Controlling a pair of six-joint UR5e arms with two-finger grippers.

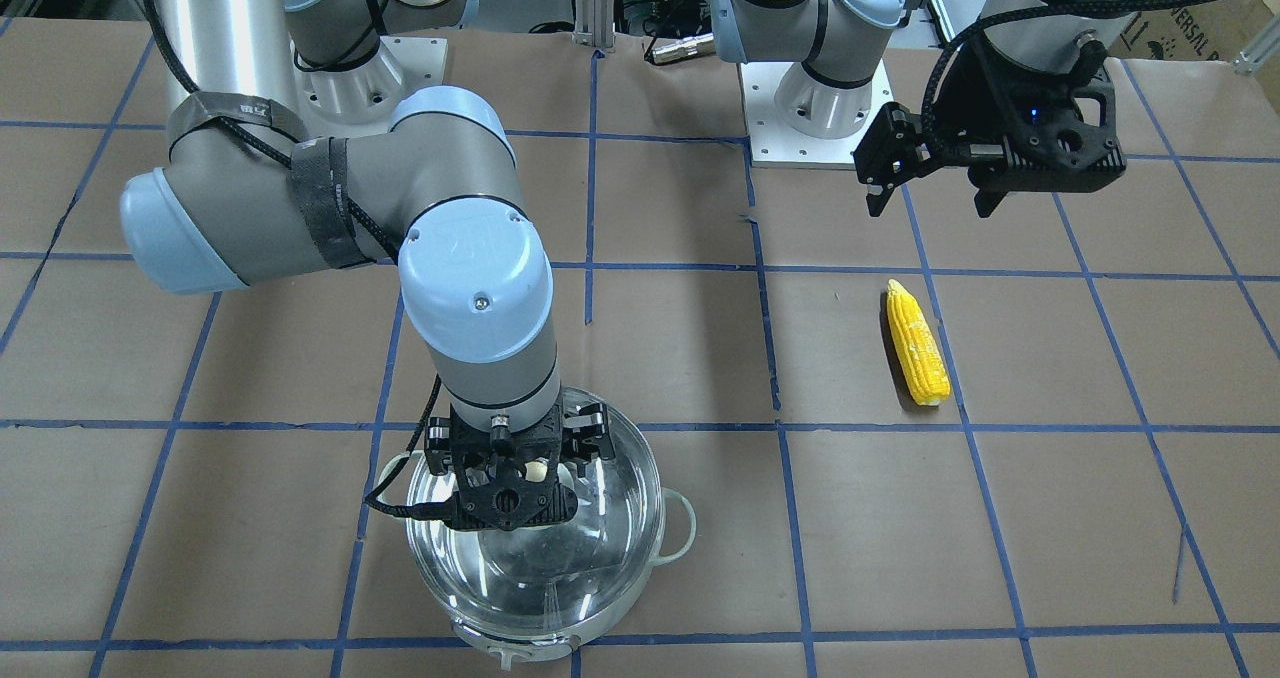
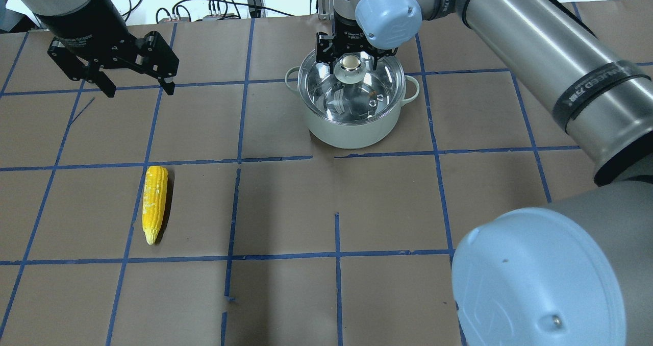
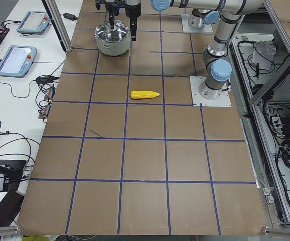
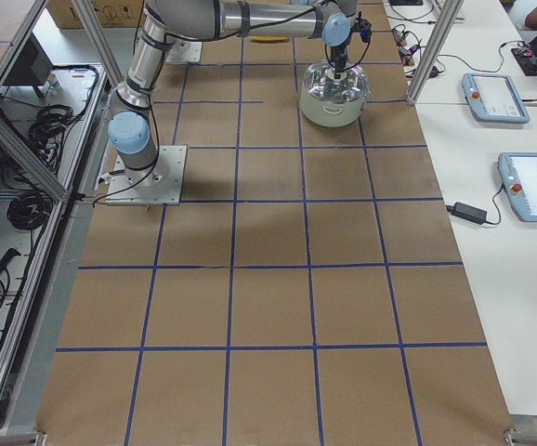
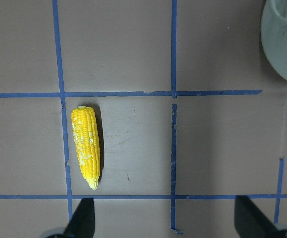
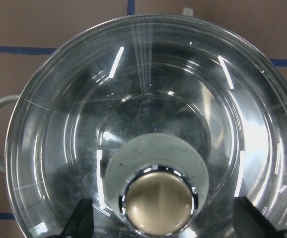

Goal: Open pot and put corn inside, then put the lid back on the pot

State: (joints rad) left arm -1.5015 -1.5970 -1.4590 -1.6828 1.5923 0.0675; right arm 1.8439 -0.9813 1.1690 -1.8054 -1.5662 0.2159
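The mint-green pot (image 2: 352,129) stands at the table's far side with the clear glass lid (image 2: 357,96) resting on it. My right gripper (image 2: 350,60) is open and straddles the lid's knob (image 6: 158,201); its fingers (image 6: 84,220) stand well apart from the knob on both sides. The yellow corn (image 2: 154,203) lies flat on the brown table, also in the front view (image 1: 917,343) and the left wrist view (image 5: 86,146). My left gripper (image 2: 137,88) hovers open and empty above the table, beyond the corn's blunt end.
Blue tape lines form a grid on the brown table cover. The arms' base plates (image 1: 820,108) are bolted at the robot's side. Side tables with teach pendants (image 4: 496,98) flank the far edge. The right arm's long forearm (image 2: 535,45) spans the table's right half.
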